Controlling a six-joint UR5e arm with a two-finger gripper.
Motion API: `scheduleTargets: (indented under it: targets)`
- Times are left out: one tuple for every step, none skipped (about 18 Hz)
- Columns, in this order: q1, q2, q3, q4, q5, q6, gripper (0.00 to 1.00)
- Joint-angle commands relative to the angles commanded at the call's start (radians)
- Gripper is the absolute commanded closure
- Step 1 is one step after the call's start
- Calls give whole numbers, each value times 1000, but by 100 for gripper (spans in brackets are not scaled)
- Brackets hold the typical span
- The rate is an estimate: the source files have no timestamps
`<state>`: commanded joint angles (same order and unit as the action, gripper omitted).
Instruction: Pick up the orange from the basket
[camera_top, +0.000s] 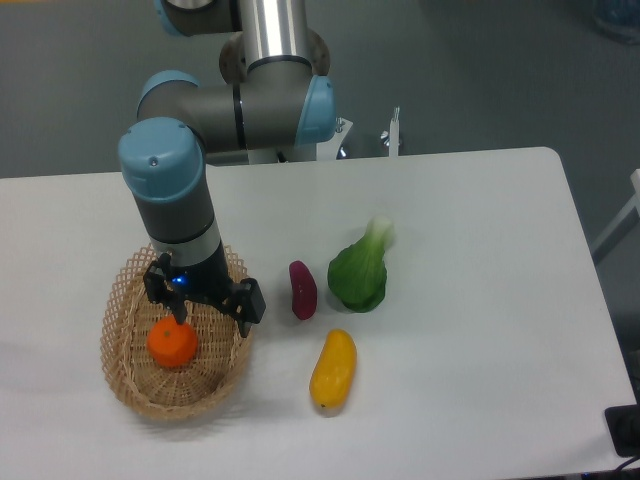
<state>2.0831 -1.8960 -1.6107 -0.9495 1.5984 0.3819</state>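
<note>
Gripper (180, 312) hangs low over the basket (128, 385), right above the orange (172, 344) — its fingers are wide apart. That orange is small, round, bright and smooth-skinned, lying inside the tan wicker basket with its lacy rim. On the white table (480, 300) beside it lie a purple vegetable (302, 289), a leafy green (360, 272) and a yellow fruit (333, 370).

The orange (173, 343) is bright orange. The basket (130, 385) is tan wicker with a lacy open-weave rim. The surface (480, 300) is white. The arm (180, 200) is grey with light-blue caps; its hand (182, 315) is black with a small blue light.
</note>
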Motion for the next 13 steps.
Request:
scheduleTargets:
  targets:
    - [2,0,-1,0,0,0,0]
    - [2,-3,0,0,0,0,0]
    - [2,-3,0,0,0,0,0]
    - [2,-3,-1,0,2,0,0]
    - [2,-2,-11,0,2,0,0]
    - [2,0,-14,0,3,0,0]
    - [3,0,-14,0,0,-5,0]
    - [2,0,-11,0,-5,-6,0]
    - [2,0,-12,0,-9,-8,0]
    - [2,0,-15,-2,-2,-8,0]
    - [2,0,-20,-3,2,-6,0]
    - [3,0,-21,-3,3,-6,0]
    - [2,0,-21,-2,3,-5,0]
